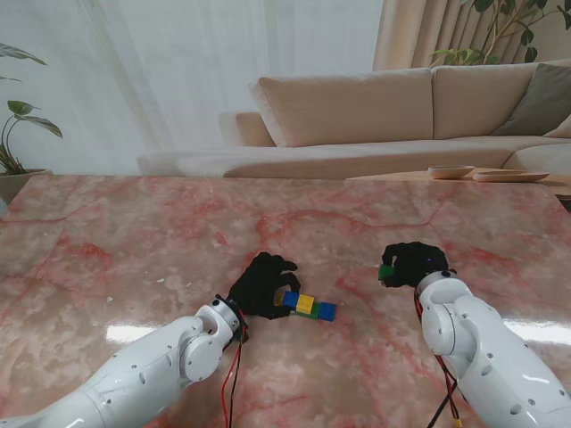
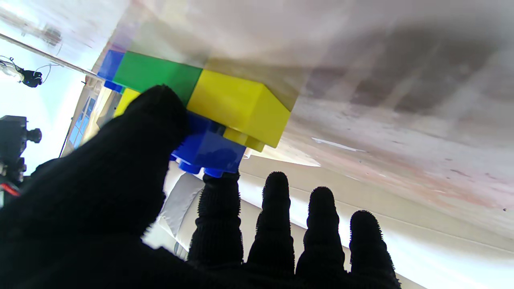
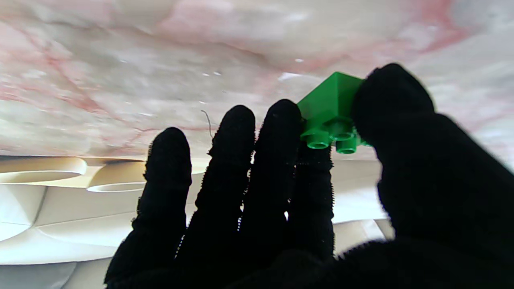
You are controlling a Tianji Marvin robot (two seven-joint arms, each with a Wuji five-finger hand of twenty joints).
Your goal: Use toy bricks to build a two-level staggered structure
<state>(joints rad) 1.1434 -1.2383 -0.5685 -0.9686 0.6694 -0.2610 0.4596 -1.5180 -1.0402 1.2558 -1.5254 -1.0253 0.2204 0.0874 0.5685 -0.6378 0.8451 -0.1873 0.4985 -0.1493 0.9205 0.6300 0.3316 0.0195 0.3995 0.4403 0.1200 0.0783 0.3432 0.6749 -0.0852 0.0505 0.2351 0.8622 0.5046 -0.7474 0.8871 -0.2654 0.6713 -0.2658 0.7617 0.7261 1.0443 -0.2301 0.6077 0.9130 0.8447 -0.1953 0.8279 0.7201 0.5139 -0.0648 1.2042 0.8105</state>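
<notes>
Bricks are light, stiff plastic, probably slippery. The right hand (image 1: 412, 264) pinches a green brick (image 3: 331, 109) between thumb and finger by its side walls, well right of the brick row (image 1: 310, 306). The left hand (image 1: 261, 285) steadies the row's blue upper brick (image 2: 209, 146). The desk (image 1: 134, 241) around is open.

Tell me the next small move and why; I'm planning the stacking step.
Probably carry the right hand, pinching the small green plastic brick, left toward the blue, yellow and green brick row that the left hand steadies; the two sit apart on the pink marble table.
</notes>
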